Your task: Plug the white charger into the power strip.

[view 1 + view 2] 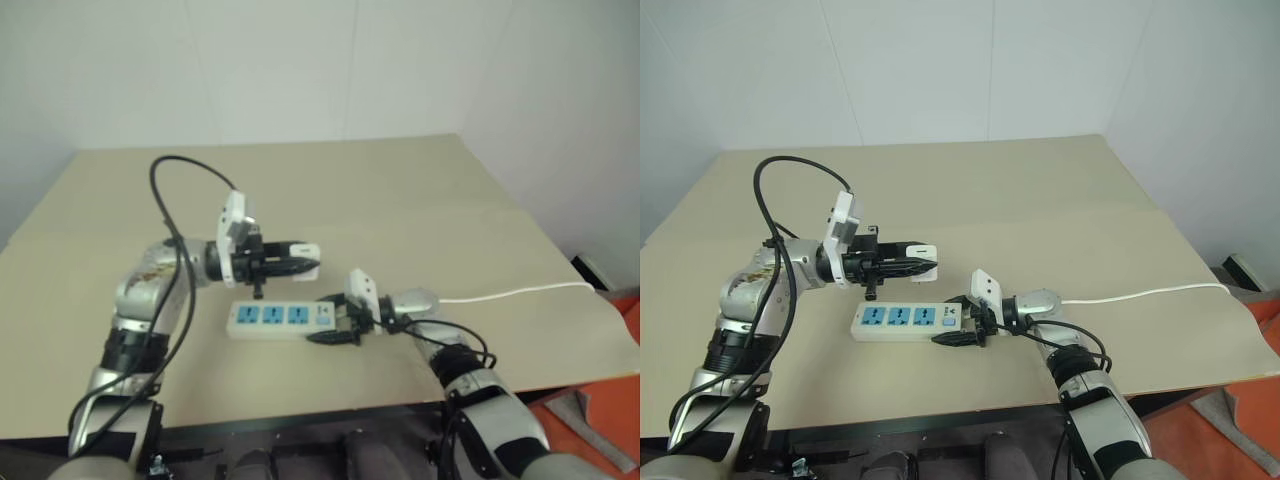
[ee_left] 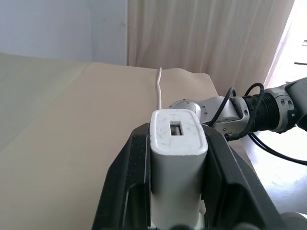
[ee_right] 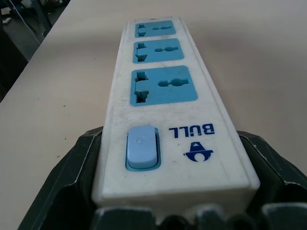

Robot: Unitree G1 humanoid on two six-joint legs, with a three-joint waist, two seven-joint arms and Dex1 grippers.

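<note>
Looking across the beige table point(image 1: 420, 200), you have the power strip point(image 1: 905, 321) lying flat near its front edge, its three blue socket faces turned up and its thin white cord point(image 1: 520, 293) running off toward the table's right side. Your right claw point(image 1: 958, 328) is closed on the strip's switch end, one black finger against each long side, as the right wrist view confirms with the pale blue switch point(image 3: 141, 147) sitting between the fingers. Your left claw point(image 1: 296, 259) is shut on the white charger point(image 1: 308, 258), which sticks out past the fingertips. In the left wrist view you see the charger point(image 2: 178, 163) pinched between the two black fingers point(image 2: 125, 187), its end port facing up. The charger hangs above the table, just behind the strip near the switch end, clear of the sockets and not yet plugged in.
</note>
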